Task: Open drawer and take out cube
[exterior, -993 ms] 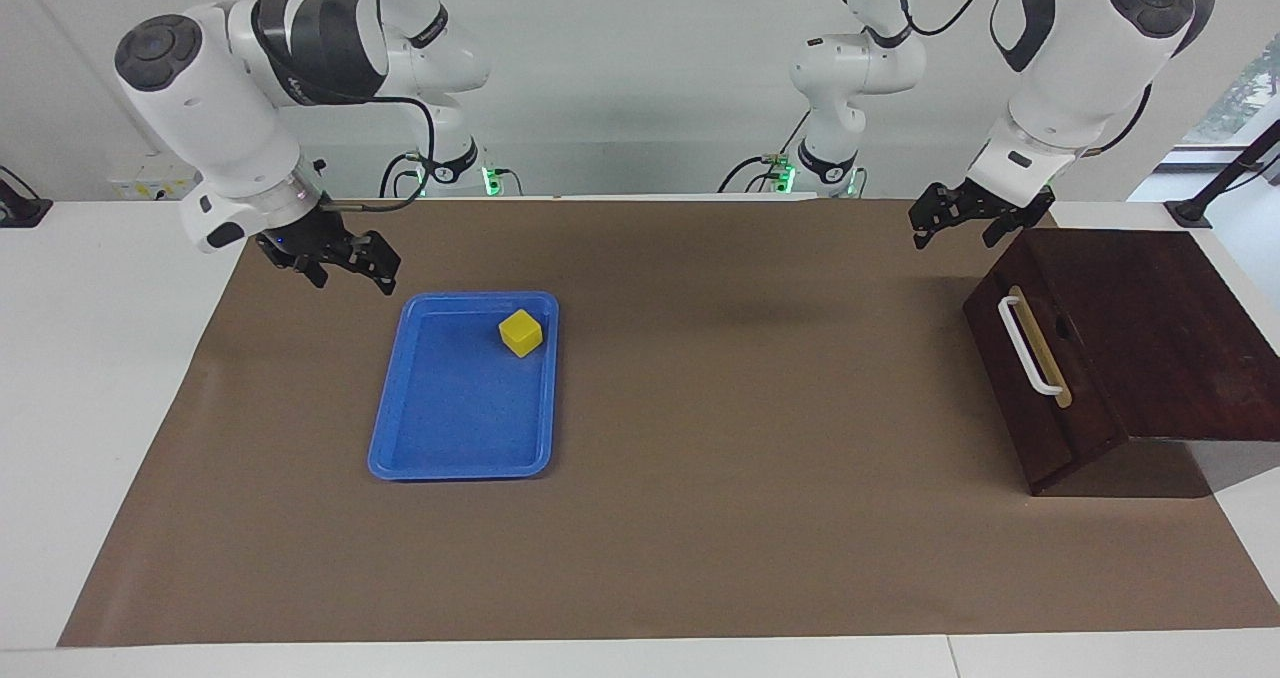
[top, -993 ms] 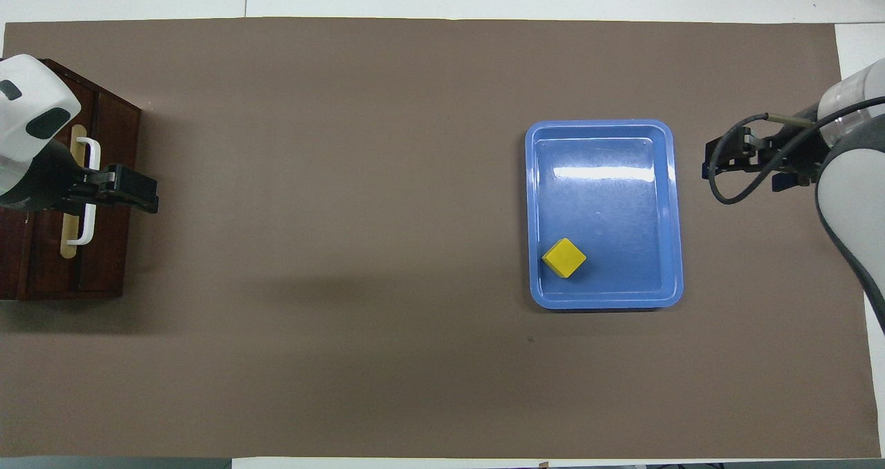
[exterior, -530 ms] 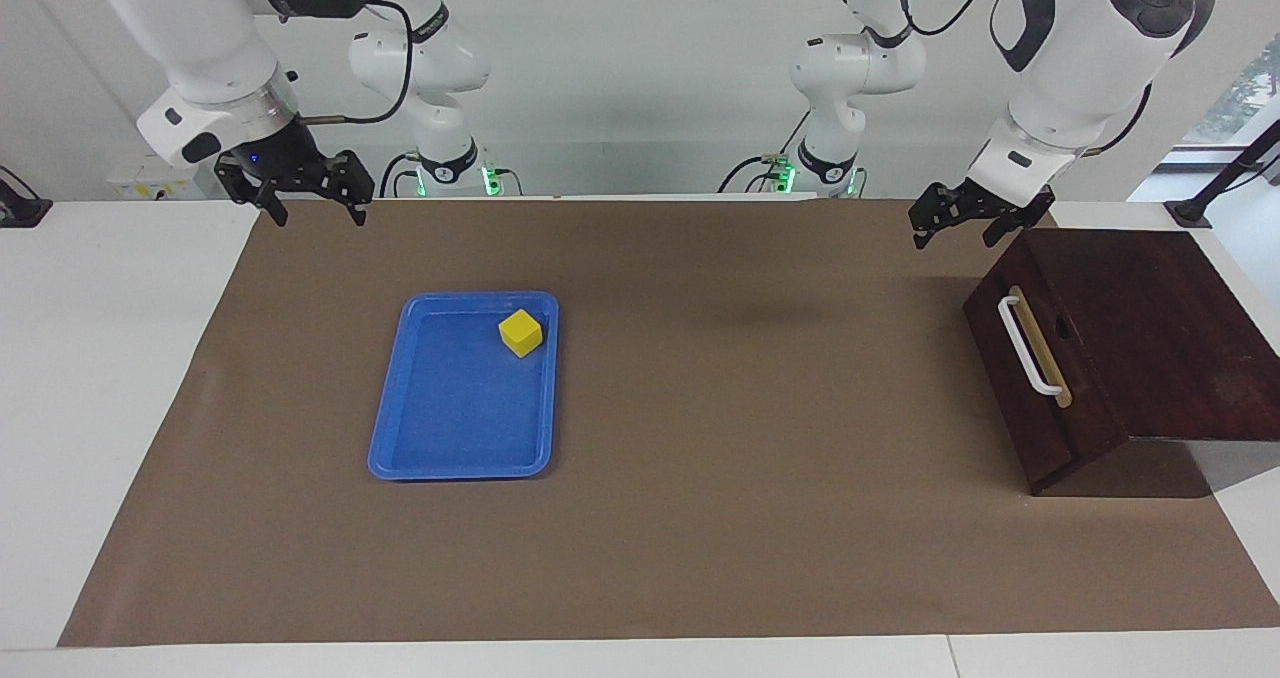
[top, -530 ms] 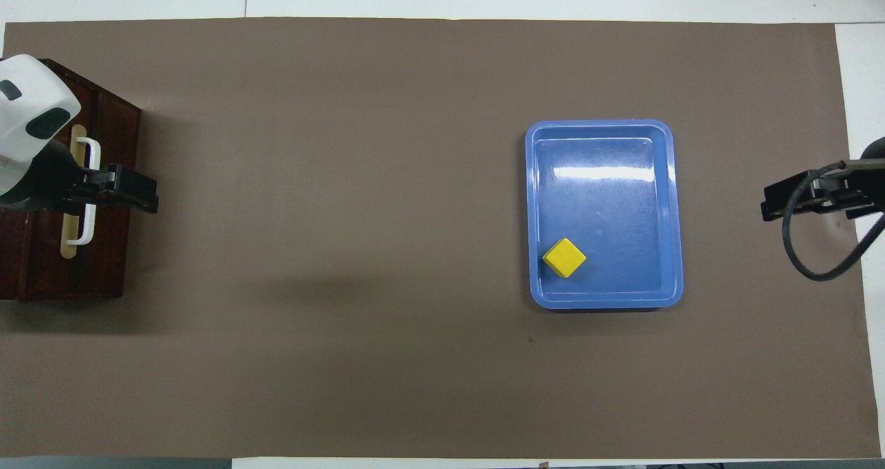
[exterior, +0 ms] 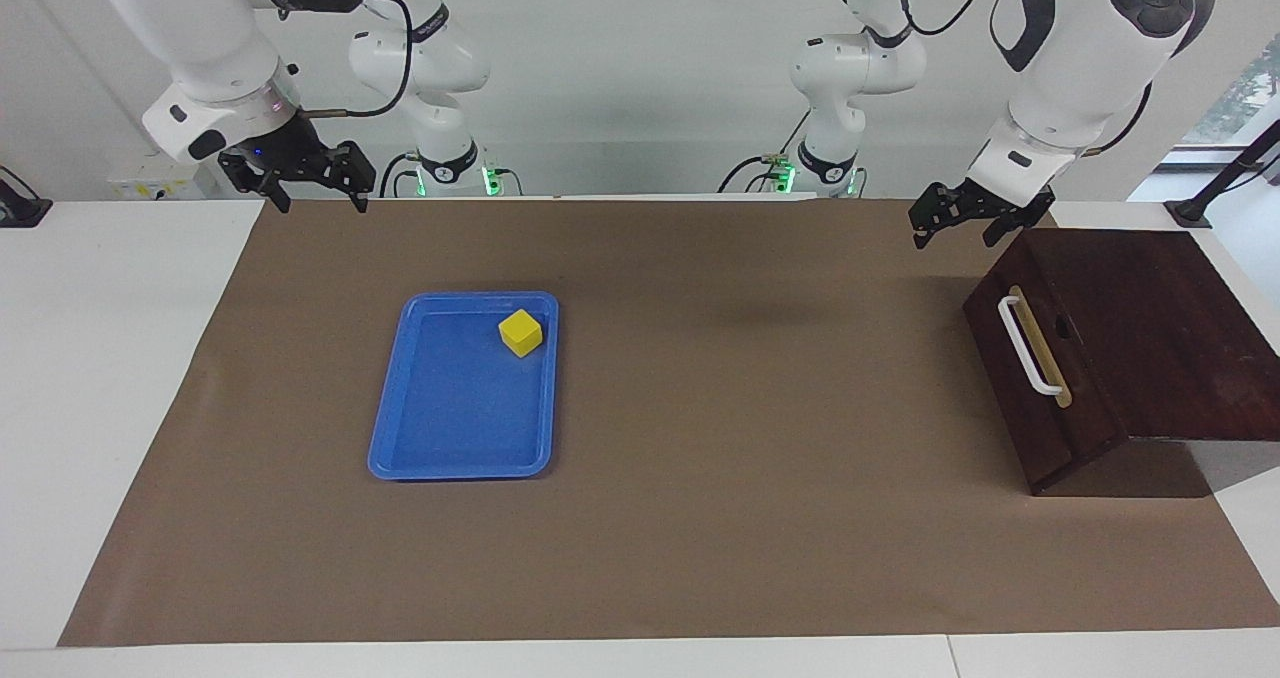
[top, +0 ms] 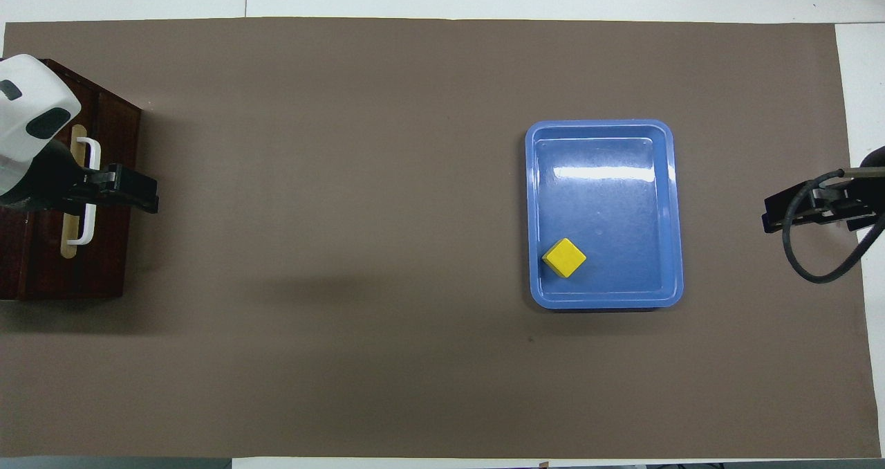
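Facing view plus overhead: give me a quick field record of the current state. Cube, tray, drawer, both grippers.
cube: yellow, lying in the blue tray, at the corner nearest the robots and the drawer
blue tray: on the brown mat, toward the right arm's end of the table
drawer: shut, white handle free
left gripper: open, empty, raised by the drawer box's handle side
right gripper: open, empty, raised over the mat, on the tray's side away from the drawer
contact: neither gripper touches anything
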{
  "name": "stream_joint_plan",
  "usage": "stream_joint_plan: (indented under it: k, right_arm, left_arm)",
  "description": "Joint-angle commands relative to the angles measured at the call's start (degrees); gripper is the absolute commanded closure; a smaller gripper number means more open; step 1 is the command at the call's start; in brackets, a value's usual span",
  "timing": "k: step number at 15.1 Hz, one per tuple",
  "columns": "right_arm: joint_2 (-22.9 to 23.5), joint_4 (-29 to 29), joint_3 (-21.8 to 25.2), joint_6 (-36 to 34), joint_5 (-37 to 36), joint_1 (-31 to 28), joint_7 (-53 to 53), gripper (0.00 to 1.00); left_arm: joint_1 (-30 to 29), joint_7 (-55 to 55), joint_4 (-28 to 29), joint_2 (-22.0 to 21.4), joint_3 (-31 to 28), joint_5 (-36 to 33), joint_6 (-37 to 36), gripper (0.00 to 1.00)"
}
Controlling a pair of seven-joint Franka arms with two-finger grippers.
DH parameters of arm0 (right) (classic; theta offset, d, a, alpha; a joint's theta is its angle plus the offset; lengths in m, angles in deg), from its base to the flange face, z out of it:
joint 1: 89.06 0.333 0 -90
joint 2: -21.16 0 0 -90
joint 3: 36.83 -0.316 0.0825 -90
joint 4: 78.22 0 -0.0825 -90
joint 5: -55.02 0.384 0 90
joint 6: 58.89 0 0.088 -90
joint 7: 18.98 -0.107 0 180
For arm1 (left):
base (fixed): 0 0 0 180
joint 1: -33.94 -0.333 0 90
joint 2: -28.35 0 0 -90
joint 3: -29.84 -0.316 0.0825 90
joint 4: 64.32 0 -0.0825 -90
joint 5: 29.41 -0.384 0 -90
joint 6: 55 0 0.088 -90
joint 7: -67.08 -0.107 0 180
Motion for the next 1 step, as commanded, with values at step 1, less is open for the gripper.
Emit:
stream_joint_plan:
  k: [1]
  right_arm:
    - [0.25,0.95,-0.96,-0.58,-1.17,-1.28,1.18,0.00]
  left_arm:
    - [-0.34,0.35,0.82,-1.26,0.02,0.68,-0.49,0.00]
